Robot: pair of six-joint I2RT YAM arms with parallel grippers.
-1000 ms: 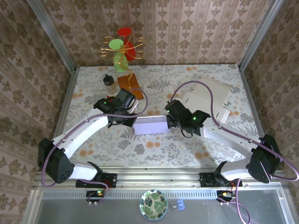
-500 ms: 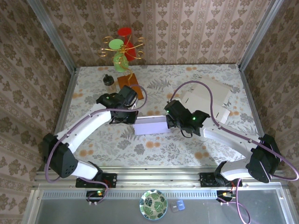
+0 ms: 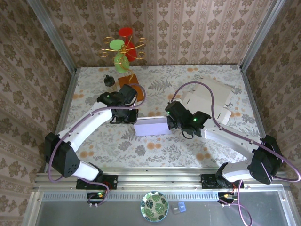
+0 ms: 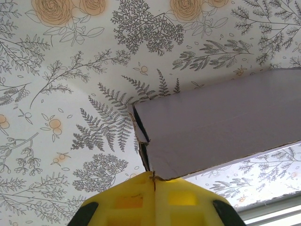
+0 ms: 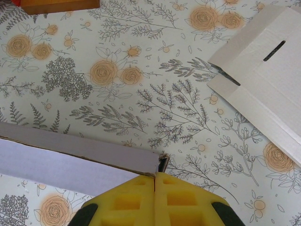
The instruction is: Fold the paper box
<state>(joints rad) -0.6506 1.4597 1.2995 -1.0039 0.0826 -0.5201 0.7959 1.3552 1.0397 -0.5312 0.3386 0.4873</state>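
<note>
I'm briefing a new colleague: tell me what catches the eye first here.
A long pale paper box lies mid-table, the shut left pincer at its left end and the shut right pincer at its right. Flat cardboard sheets lie back right; a bright ornament stands at the back.

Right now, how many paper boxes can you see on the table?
2. A folded box lies at the centre. A flat, unfolded box lies at the far right; it looks layered, so more sheets may be hidden under it.
</note>
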